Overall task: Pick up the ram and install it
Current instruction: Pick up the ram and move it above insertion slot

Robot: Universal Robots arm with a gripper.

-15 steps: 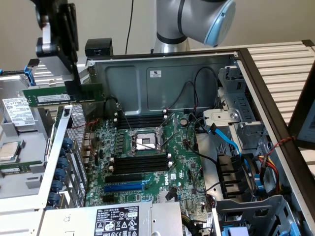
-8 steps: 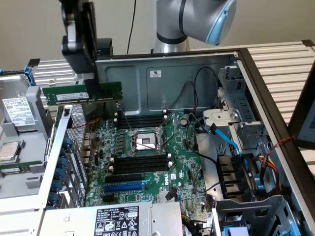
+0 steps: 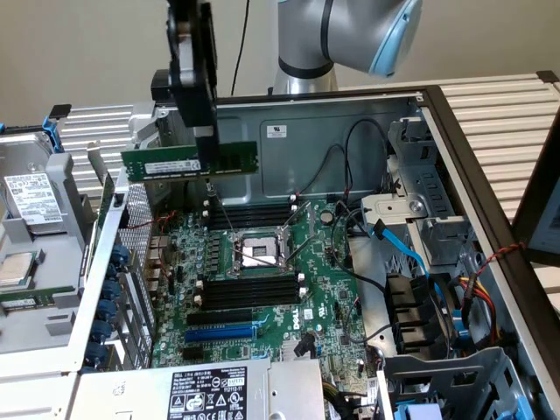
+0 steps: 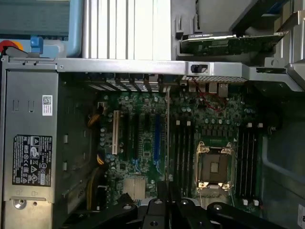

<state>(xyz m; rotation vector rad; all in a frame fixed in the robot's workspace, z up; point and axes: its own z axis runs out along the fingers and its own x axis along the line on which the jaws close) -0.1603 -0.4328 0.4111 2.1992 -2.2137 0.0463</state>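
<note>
Exterior view, claw [image 3: 204,144] seemingly pinching slim ram [image 3: 166,163]

In the pincer [image 3: 205,150], the ram [image 3: 166,164], above the motherboard [image 3: 322,262] inside the case [image 3: 315,131].

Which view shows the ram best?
Exterior view: the ram shows its long green face broadside, clamped in the gripper above the motherboard. Wrist view gives the ram edge-on, a thin strip running out from the gripper.
</note>
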